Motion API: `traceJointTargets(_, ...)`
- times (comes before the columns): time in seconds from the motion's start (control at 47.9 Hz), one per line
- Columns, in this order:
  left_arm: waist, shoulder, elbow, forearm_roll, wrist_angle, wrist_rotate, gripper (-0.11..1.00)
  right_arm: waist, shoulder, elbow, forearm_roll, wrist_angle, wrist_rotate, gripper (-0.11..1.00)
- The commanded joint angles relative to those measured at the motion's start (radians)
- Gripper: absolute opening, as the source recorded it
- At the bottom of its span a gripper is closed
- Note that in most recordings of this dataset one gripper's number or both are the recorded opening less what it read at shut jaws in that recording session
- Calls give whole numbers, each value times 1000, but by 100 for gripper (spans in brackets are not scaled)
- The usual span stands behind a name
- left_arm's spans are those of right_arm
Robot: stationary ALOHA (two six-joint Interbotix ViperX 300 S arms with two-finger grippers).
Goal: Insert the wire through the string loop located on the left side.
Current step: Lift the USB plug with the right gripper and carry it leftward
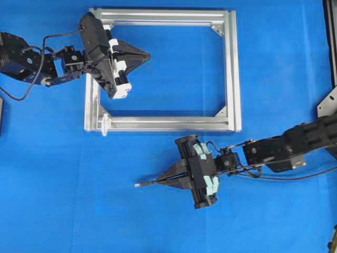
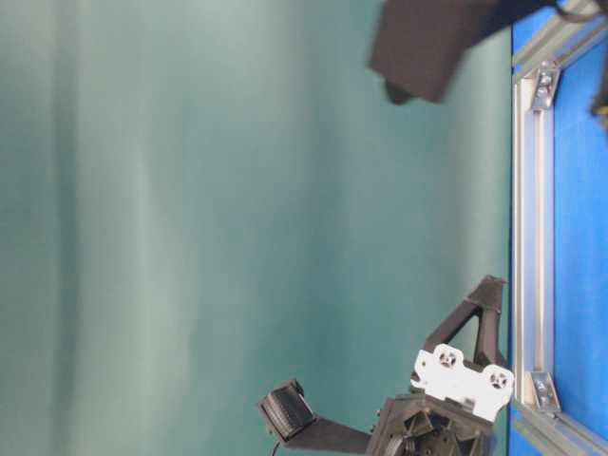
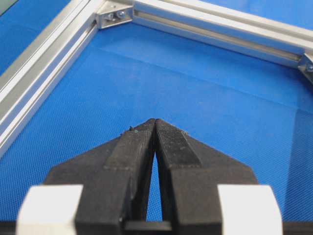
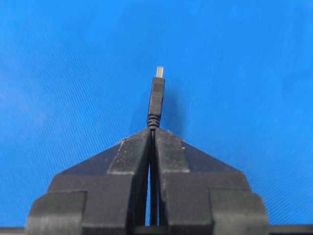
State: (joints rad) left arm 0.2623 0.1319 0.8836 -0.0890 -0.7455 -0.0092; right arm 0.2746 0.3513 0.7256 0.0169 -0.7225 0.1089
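The wire (image 1: 145,184) is a thin black cable ending in a small plug with a silvery tip. My right gripper (image 1: 162,180) is shut on it just behind the plug, below the frame, and the plug points left. In the right wrist view the wire's plug (image 4: 156,95) sticks out ahead of the right gripper (image 4: 152,131), above the blue mat. The string loop (image 1: 105,124) is a tiny whitish loop at the frame's lower left corner, up and left of the plug. My left gripper (image 1: 148,54) is shut and empty inside the frame's upper left part; its tips (image 3: 155,121) hover over the mat.
A silver aluminium frame (image 1: 231,68) lies flat on the blue mat, with corner brackets (image 3: 113,15) inside its corners. The left arm reaches over the frame's left rail. Dark fixtures stand at the table's right edge (image 1: 329,103).
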Motion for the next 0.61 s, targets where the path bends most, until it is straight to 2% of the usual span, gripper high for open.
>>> traceJointTargets(0.0,-2,-29,-9,3,-6,-2,0,-2,-91,-2,-2,34,-6,0)
traceJointTargets(0.271,-3,-29,-6,3,-5,-3,0,-12,-233,0,-2,192,-34,0)
traceJointTargets(0.585,-5,-29,-6,3,-6,-3,0,-18,-304,2,-2,236,-43,0)
